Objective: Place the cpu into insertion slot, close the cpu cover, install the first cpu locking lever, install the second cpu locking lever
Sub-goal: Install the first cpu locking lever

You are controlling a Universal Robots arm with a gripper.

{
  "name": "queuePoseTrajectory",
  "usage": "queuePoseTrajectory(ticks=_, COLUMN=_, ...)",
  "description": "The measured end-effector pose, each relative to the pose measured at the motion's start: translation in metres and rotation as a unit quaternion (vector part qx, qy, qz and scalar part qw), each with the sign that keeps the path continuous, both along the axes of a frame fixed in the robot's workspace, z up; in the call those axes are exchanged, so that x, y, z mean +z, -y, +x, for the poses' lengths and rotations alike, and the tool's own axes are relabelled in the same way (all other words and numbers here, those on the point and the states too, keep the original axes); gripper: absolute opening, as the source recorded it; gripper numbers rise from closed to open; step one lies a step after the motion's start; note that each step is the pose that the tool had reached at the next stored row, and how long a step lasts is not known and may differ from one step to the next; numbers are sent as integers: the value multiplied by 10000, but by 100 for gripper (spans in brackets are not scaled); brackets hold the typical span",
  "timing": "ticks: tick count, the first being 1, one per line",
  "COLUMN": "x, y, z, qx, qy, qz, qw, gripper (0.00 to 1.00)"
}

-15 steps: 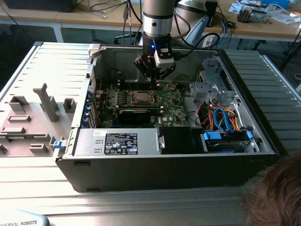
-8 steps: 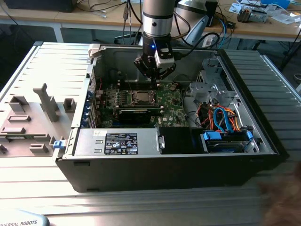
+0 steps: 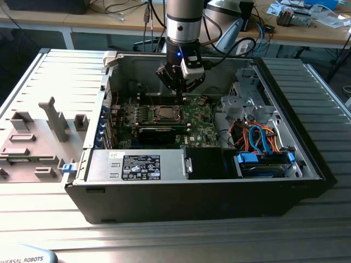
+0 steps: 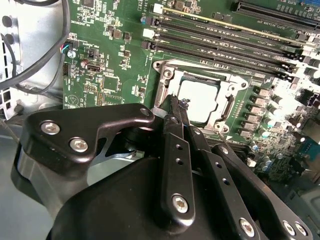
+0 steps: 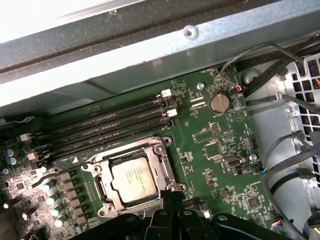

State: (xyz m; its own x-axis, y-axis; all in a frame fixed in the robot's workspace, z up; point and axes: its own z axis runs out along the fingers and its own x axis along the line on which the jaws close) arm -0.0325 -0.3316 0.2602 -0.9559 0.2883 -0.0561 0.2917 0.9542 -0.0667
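The cpu lies flat in the socket on the green motherboard inside the open computer case. The cpu cover, a silvery frame, lies down around it, and the chip's top shows through its window. A thin dark locking lever juts out from the socket's side toward the capacitors. My gripper is shut, its black fingers pressed together. Their tips are down at the socket's edge, beside the cover's corner.
A memory module and a grey power supply box sit nearer the camera than the socket. Memory slots run along its other side. A drive cage with orange and blue cables fills the exterior view's right; grey fixtures lie left.
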Motion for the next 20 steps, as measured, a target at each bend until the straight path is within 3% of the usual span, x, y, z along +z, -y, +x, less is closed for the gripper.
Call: queuePoseTrajectory(ticks=20, x=0, y=0, z=0, qx=271, qy=0, qz=0, qw=9996, gripper=11)
